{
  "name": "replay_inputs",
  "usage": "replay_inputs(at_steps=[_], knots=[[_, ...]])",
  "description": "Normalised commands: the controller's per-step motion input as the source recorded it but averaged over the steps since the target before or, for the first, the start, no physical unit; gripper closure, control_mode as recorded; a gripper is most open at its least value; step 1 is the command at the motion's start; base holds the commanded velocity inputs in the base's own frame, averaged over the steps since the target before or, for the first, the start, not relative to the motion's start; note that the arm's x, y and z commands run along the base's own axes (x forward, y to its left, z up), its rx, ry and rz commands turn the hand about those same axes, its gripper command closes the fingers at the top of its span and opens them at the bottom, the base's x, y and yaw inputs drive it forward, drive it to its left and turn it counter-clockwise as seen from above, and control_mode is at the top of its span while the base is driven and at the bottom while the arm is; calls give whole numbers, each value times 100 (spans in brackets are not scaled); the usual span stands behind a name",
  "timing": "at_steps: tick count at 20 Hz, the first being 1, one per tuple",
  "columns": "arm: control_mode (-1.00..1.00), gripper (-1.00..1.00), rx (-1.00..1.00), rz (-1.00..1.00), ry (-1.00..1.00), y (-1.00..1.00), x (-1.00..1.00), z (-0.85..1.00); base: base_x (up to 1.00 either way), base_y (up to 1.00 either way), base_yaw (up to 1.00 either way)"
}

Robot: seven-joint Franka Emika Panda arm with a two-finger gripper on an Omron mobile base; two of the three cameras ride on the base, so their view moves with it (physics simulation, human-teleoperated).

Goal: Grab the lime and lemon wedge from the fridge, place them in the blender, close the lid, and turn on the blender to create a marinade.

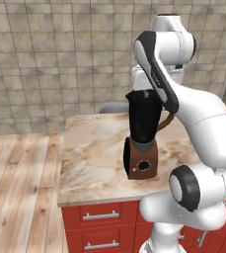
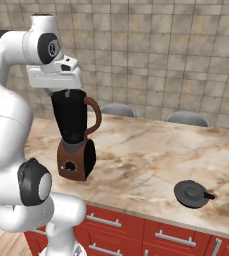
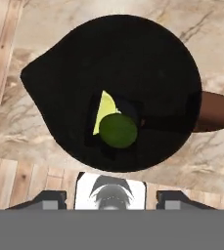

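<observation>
The hand view looks straight down into the blender's black jug point(image 3: 59, 73). Inside it the dark green lime point(image 3: 118, 131) lies on top of the yellow-green lemon wedge point(image 3: 103, 108). My gripper point(image 3: 112, 197) hangs right above the jug mouth, open, with nothing between its fingertips point(image 3: 50, 199). The blender point(image 1: 143, 133) stands on the marble counter with its brown base and round knob facing me, and the hand point(image 2: 56, 77) sits just over the blender point(image 2: 75, 132). The dark grey lid point(image 2: 192, 193) lies flat on the counter, far right of the blender. The fridge is out of view.
The marble counter point(image 2: 146, 150) sits on red drawers with silver handles point(image 1: 100, 215). Two grey chair backs point(image 2: 117, 109) rise behind its far edge. A wooden floor point(image 1: 16, 188) lies to the left, and a tiled wall stands behind.
</observation>
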Motion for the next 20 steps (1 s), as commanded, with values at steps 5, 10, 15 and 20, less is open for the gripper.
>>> replay_inputs(at_steps=[5,10,15,20], knots=[[-100,-100,0,-5,-21,-16,-65,38,0,0,0],[-100,-100,0,-14,-5,-53,-98,1,0,0,0],[-100,-100,0,-16,0,-73,-100,-13,0,0,0],[-100,-100,1,-18,0,-65,-75,-6,0,0,0]])
